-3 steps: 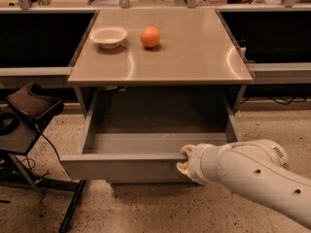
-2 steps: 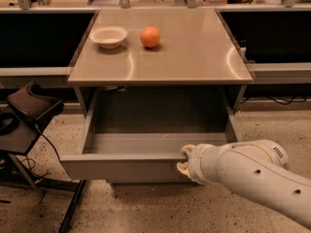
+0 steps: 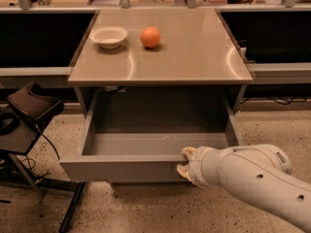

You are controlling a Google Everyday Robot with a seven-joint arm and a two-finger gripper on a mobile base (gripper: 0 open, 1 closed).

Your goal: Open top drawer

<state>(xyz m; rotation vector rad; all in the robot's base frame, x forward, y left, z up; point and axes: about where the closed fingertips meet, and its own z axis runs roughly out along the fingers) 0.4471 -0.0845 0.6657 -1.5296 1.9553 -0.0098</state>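
Observation:
The top drawer [image 3: 121, 168] is a wide grey metal drawer under the tan counter top. It stands pulled far out toward me, with its deep grey interior [image 3: 155, 142] showing and nothing visible inside. My gripper [image 3: 184, 162] is at the right part of the drawer's front edge, with pale fingertips [image 3: 187, 152] over the top lip of the front panel. The white arm [image 3: 252, 181] comes in from the lower right and covers the right end of the drawer front.
A white bowl [image 3: 109, 36] and an orange [image 3: 150, 37] sit on the counter top [image 3: 194, 52] at the back left. A black chair or stand [image 3: 26, 115] with cables stands on the speckled floor to the left of the drawer.

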